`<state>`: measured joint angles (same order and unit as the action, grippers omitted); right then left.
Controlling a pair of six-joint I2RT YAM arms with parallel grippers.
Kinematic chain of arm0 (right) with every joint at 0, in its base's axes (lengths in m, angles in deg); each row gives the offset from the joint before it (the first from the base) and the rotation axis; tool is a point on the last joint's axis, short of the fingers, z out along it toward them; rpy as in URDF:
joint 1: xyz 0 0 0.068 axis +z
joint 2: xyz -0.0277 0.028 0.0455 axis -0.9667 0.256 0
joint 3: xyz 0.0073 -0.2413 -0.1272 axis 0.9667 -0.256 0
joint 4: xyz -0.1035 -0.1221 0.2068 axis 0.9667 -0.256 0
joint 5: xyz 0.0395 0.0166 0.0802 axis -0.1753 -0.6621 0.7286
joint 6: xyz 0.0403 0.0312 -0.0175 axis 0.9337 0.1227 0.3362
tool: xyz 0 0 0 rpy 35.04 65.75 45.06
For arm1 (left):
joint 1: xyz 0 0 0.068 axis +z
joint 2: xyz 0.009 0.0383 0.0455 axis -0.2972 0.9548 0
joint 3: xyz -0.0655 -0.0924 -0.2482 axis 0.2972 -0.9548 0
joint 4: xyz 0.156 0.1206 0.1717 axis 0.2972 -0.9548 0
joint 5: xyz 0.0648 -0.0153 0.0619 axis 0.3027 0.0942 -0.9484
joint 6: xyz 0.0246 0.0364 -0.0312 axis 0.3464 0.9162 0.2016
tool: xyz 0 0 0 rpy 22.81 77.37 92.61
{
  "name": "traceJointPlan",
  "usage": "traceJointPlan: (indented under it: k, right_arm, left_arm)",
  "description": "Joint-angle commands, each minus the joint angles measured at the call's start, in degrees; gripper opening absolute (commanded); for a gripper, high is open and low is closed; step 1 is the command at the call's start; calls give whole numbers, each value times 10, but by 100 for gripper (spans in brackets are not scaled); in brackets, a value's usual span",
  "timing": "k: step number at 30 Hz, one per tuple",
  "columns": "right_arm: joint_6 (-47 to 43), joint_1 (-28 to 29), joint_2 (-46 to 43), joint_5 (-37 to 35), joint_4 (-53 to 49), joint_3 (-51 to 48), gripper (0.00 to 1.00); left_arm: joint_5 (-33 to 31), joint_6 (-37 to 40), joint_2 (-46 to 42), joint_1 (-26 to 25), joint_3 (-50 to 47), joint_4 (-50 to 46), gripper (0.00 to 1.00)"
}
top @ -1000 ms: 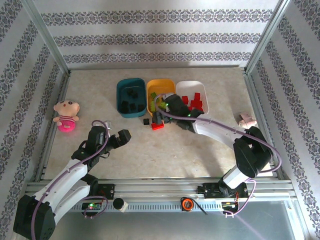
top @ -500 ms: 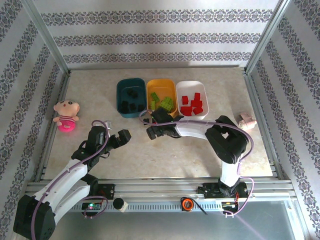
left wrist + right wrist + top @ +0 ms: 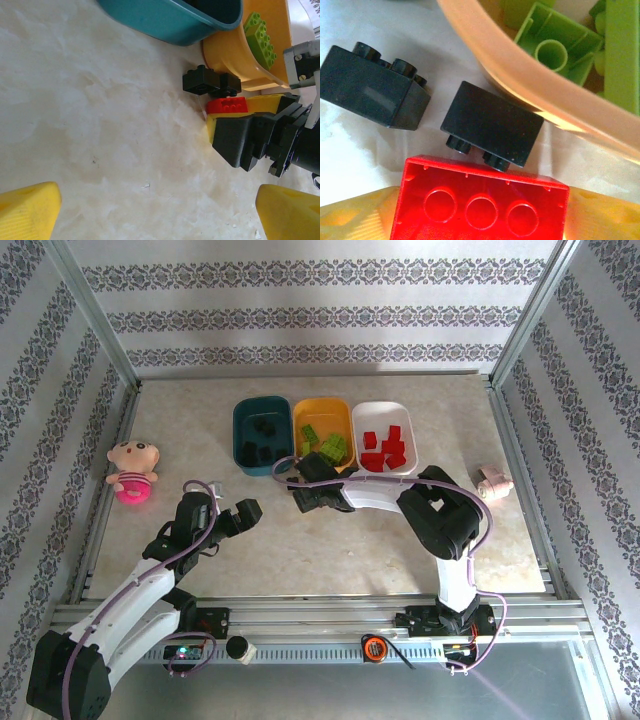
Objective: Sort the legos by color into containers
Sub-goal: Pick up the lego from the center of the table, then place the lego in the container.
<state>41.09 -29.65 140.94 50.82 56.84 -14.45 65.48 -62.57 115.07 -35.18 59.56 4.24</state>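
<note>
— At the near rim of the orange-yellow tub (image 3: 322, 403), what's the right gripper (image 3: 305, 498) doing?
— Fingers part-open, bracketing a red brick (image 3: 480, 200) on the table (image 3: 400, 540). Hollow underside faces the wrist camera; long axis runs finger to finger. Clamped or not: can't tell. Two black bricks (image 3: 370, 87) lie just beyond.
— Left gripper (image 3: 240, 512)?
— Spread wide, empty, low over table.

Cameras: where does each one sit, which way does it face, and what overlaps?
Top external: above and behind the robot, looking down on the table; both arms show, with left hand and right hand.
Left wrist: low over the table, facing teal tub, orange-yellow tub and right hand; own yellow fingertips at bottom corners.
Right wrist: close above the red brick, own fingers on its ends; black bricks beyond.
Shared: both wrist views hold these bricks.
</note>
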Motion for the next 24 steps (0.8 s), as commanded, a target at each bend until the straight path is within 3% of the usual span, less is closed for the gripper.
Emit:
traceJointPlan:
  k: [1,8,12,16,20,24]
  right_arm:
    - [1,0,-11,12,-1,-7,73]
    - [26,-1,-140,44,29,-109,57]
    - [39,-17,-236,42,23,-153,56]
    - [46,-73,-313,43,12,-168,56]
    - [46,-140,-313,43,7,-146,55]
    - [52,-192,-250,26,-6,-94,54]
  left_arm:
    - [-3,3,-6,0,-6,-1,100]
    - [1,5,-3,0,-4,7,100]
    - [3,4,5,0,-4,18,100]
    - [6,5,18,0,-1,26,100]
    - [9,3,25,0,-1,33,100]
    - [9,5,23,0,4,25,100]
